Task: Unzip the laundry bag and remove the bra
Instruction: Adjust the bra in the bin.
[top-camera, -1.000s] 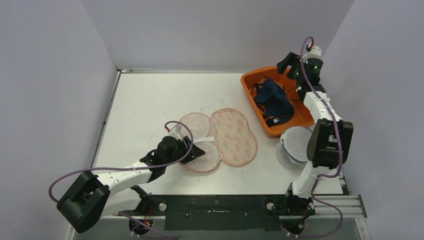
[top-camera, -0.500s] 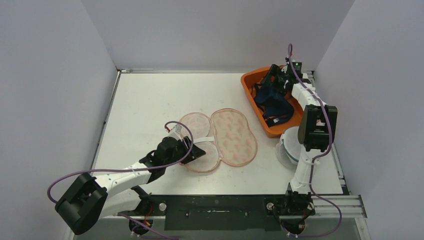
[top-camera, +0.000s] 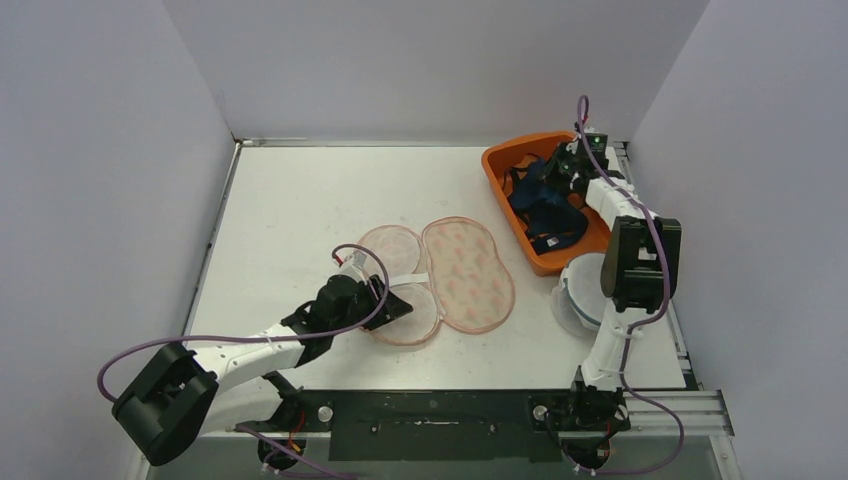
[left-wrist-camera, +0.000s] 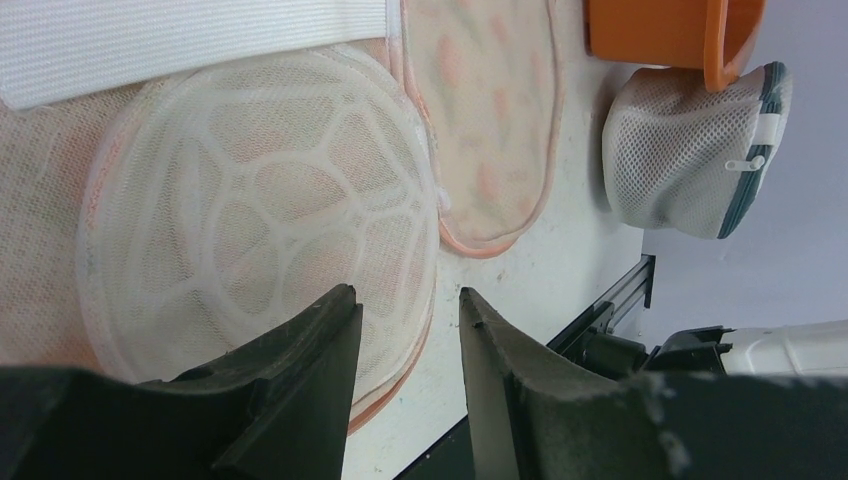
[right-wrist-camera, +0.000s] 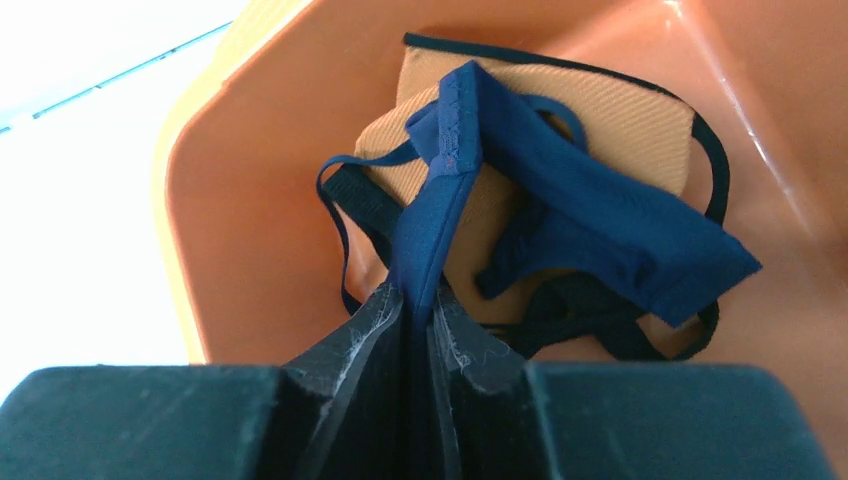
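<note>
Right arm has swung down from above the far corner into the orange tray (top-camera: 497, 163) since a second ago, and its jaws have gone from wide to pinched; left arm has not moved

Right gripper (right-wrist-camera: 420, 300) is now clamped on a folded edge of the navy bra (right-wrist-camera: 600, 235), with the blue fabric running straight up out of the closed fingertips. From the pinch the rest of the bra lies ahead and to the right in the wrist view, one cup lining face up against the tray wall (right-wrist-camera: 250, 210), straps looping loose below. In the top view the bra (top-camera: 548, 208) lies with its long axis along the tray's length, far-left to near-right, and the right gripper (top-camera: 562, 170) sits at its far end

Left gripper (left-wrist-camera: 405, 300) is at the near edge of the pink laundry bag (left-wrist-camera: 260, 220), jaws partly apart with a narrow gap, nothing between them; the bag's rim shows through the gap. The laundry bag (top-camera: 465, 270) lies already opened flat mid-table, no bra in it. A white mesh bag (top-camera: 585, 285) sits zipped by the right arm, just near of the tray

Key relation: the bra is in the tray, well apart from the left gripper (top-camera: 385, 303), so only the right arm is placed to move it. Grip is at one end, so a lift would likely leave the bra hanging down lengthwise, straps trailing and maybe snagging the tray rim
</note>
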